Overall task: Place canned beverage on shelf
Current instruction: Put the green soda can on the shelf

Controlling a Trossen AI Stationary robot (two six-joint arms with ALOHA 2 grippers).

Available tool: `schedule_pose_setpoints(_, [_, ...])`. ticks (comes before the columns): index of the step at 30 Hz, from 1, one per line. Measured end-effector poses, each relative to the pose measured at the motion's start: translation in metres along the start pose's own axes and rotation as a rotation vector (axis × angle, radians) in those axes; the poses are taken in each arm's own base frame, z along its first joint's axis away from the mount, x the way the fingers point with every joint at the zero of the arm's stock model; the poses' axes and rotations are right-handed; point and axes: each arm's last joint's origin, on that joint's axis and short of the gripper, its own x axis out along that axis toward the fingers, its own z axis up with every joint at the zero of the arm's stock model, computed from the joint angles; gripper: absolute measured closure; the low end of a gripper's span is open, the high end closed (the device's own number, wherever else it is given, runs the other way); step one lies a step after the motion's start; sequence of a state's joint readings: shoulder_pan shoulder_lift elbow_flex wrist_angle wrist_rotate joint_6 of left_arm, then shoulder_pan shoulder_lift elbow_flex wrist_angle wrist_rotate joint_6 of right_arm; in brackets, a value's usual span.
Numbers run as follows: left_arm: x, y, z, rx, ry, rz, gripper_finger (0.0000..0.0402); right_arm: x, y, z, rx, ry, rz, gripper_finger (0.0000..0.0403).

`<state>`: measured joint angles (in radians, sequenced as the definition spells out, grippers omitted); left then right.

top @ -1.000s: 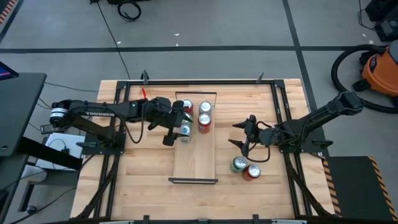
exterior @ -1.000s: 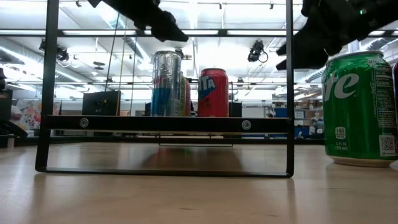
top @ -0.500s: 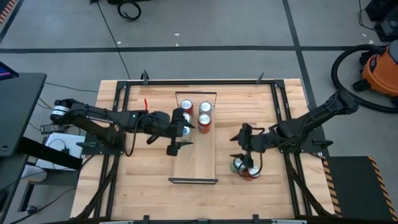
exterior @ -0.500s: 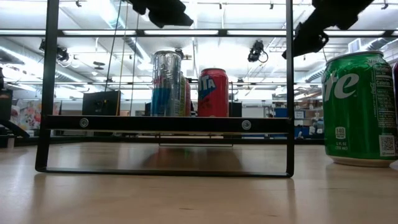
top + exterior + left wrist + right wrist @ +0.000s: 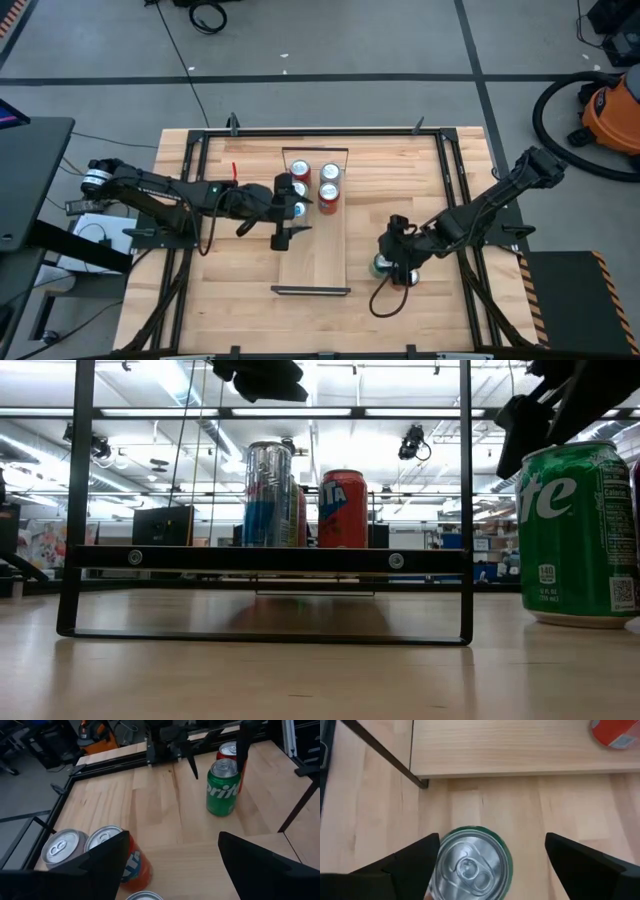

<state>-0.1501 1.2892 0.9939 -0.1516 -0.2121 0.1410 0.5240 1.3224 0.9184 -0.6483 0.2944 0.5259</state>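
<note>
Table (image 5: 240, 270): slatted wood, carries the shelf.
Shelf (image 5: 316, 250): mid-table, five cans at its far end.
Left end effector (image 5: 283, 212): wide, above the shelf.
Right end effector (image 5: 392, 262): wide, straddling the green can.
Green can (image 5: 382, 265): upright on the table, right of the shelf, beside a red can (image 5: 405, 278).

Green can (image 5: 383, 265) stands upright on the table beside the light-wood shelf (image 5: 315, 255) holding five cans.

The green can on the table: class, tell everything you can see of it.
The green can looks like metal, with white lettering, a barcode and a silver pull-tab lid. It stands upright and unopened on the slatted tabletop, off the shelf, beside a red can. The right tool is open above it, one finger on each side; contact cannot be told.
</note>
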Motion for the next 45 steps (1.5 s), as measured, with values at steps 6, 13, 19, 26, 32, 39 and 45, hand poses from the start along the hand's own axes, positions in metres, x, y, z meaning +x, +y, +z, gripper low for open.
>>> schedule_pose_setpoints(6, [0.000,0.000,0.000,0.001,0.001,-0.001,0.0086,-0.003,-0.001,-0.001,0.032,0.004,0.009,0.0008])
schedule_pose_setpoints(13, [0.000,0.000,0.000,0.001,0.002,-0.001,0.0086,-0.012,-0.007,0.000,0.066,-0.023,0.014,0.0012])
schedule_pose_setpoints(19, [0.000,0.000,0.000,0.002,0.002,-0.002,0.0086,-0.009,0.002,-0.003,0.038,0.003,0.046,0.0012])
schedule_pose_setpoints(26, [0.000,0.000,-0.001,0.002,0.002,-0.004,0.0086,0.002,0.007,-0.007,0.029,0.048,0.026,0.0015])
schedule_pose_setpoints(32, [0.000,0.000,0.000,0.001,0.000,-0.002,0.0086,0.019,0.008,-0.008,0.003,0.103,-0.004,0.0030])
schedule_pose_setpoints(39, [0.000,0.000,0.000,0.001,-0.003,-0.002,0.0086,0.023,-0.001,-0.004,0.042,0.111,-0.016,0.0077])
schedule_pose_setpoints(45, [0.000,0.000,0.000,-0.001,-0.005,-0.001,0.0086,0.025,-0.008,0.000,0.058,0.115,-0.019,0.0091])
